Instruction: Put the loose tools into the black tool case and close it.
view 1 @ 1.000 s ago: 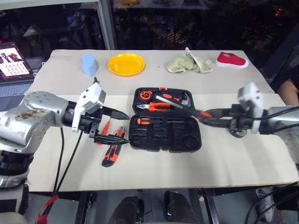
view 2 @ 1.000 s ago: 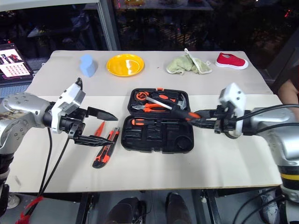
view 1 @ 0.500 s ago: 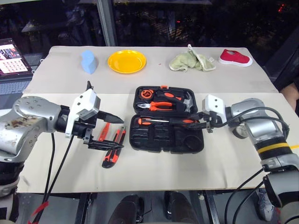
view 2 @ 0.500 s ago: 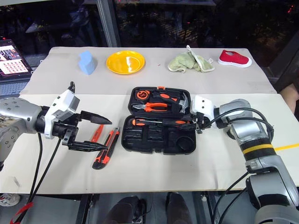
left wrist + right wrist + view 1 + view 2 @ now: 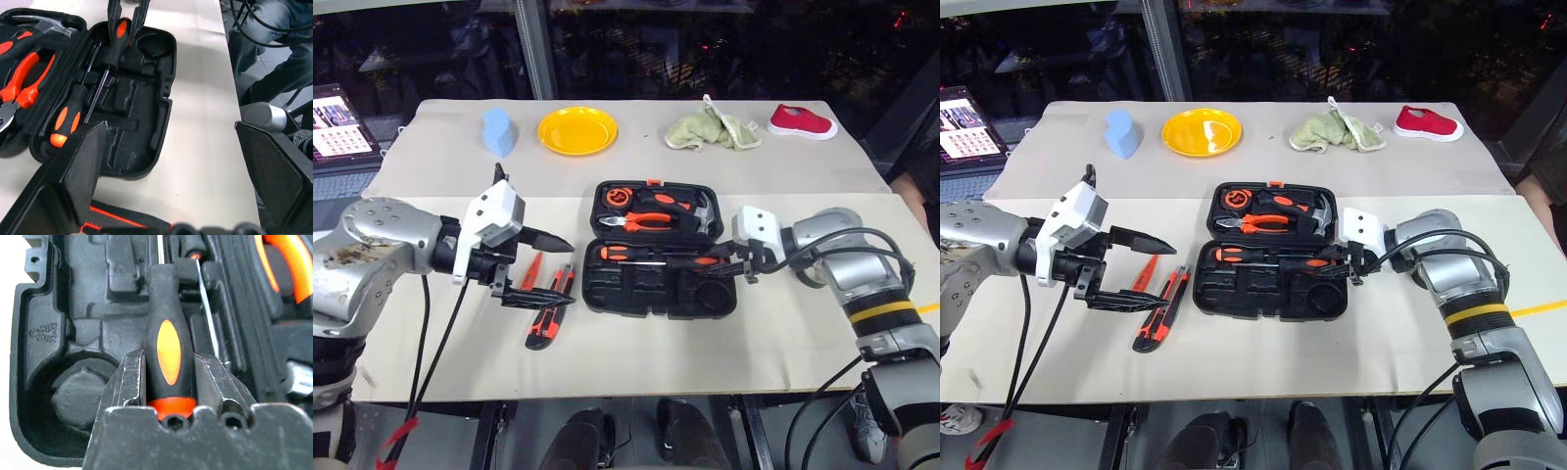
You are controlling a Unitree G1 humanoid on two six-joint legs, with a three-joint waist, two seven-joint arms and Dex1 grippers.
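- The right gripper (image 5: pixel 168 382) is clamped on the orange-black handle of a slim screwdriver (image 5: pixel 166 340), one finger on each side of the handle.
- That held screwdriver (image 5: pixel 690 260) lies low over the near half of the open black tool case (image 5: pixel 661 294), handle at the case's right end and shaft running left along the far row of recesses.
- A second screwdriver (image 5: pixel 615 253) sits in the same row, its handle at the left end.
- The round recess (image 5: pixel 80 391) at the case's near right corner is bare, just beside the gripper.
- The far half of the case holds orange-handled pliers (image 5: pixel 646 222), a steel-headed hammer (image 5: pixel 700 208) and an orange round item at its left end.
- The left gripper (image 5: pixel 558 269) hangs with its fingers spread wide, holding nothing, above the table just left of the case.
- Under and near it lie the orange-black utility knife (image 5: pixel 545 323) and an orange tester pen (image 5: pixel 530 269), both on the table outside the case.
- Along the table's (image 5: pixel 803 333) far edge stand a blue object (image 5: pixel 498 130), a yellow plate (image 5: pixel 578 129), a green cloth (image 5: pixel 713 129) and a red shoe (image 5: pixel 802 122).
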